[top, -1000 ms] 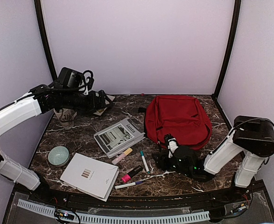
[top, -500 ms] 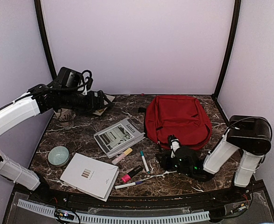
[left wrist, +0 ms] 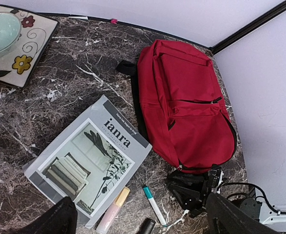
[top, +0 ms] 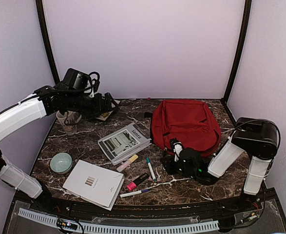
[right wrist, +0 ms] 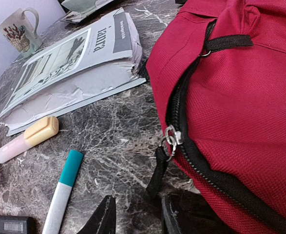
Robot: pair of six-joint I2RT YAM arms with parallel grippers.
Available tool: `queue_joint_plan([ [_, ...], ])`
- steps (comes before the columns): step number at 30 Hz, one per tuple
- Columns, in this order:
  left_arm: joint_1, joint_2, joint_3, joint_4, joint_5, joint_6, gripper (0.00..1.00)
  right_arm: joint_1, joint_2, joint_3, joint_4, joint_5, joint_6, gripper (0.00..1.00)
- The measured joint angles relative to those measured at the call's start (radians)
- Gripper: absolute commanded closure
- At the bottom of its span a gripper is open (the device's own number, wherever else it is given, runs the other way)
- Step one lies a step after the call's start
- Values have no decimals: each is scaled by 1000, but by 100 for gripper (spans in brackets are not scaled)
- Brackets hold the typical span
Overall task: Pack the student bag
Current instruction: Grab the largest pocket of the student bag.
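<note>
At the right rear of the dark marbled bench (top: 84, 141): the student bag (top: 184, 124), red, lying flat with its front pocket up, near end toward the right arm. Zip along that near edge closed as far as visible in the right wrist view, with a metal slider (right wrist: 171, 135) and a black zip pull (right wrist: 157, 175) hanging down onto the bench.

Right pincer (top: 175, 147) low on the bench, right against the bag's near-left end. Jaws partway in, with a narrow gap left between them. Zip pull just ahead of that gap, not visibly clamped. Nothing else between the fingers.

Left pincer (top: 107, 103) raised over the rear left of the bench, well apart from the bag. Jaws spread wide, nothing in them.

Crowding the bag's left side: a grey magazine (top: 124, 142) titled "ianra", one corner just beside the bag's edge, pages bent and creased along the side facing the bag. Nearer the front, close on the right pincer's left: a pale pink highlighter (top: 127, 163) with a yellow cap, a white pen (top: 150, 168) with a teal cap, a black-and-pink marker (top: 137, 181) and another white pen (top: 135, 192). Further left, a white booklet (top: 94, 183) and a round pale green dish (top: 61, 162). At the rear left, a patterned mug (top: 68, 122) and a flowered square plate (left wrist: 33, 44) bearing a pale green bowl (left wrist: 1, 31).
</note>
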Motion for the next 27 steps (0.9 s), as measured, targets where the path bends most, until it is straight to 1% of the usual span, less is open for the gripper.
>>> queue_joint_plan([
  [7,1,4,1,25,0,0,6,-26,1,4,-5,-14,-20,72],
  [8,2,6,1,29,0,-1,6,-29,3,6,-5,-14,-22,75],
  [10,3,11,2,41,1,-4,6,-35,13,13,1,-14,-26,85],
  [12,4,17,3,55,2,-11,7,-40,28,27,3,-21,-32,100],
  [16,4,24,2,75,6,-32,9,-45,51,59,0,-47,-56,100],
  [21,4,23,-19,109,19,-69,10,-47,42,56,-10,-76,-73,100],
  [23,4,19,-37,121,21,-79,10,-47,14,46,-29,-94,-82,100],
  [27,4,19,-83,158,48,-99,11,-48,-93,32,-92,-140,-107,100],
])
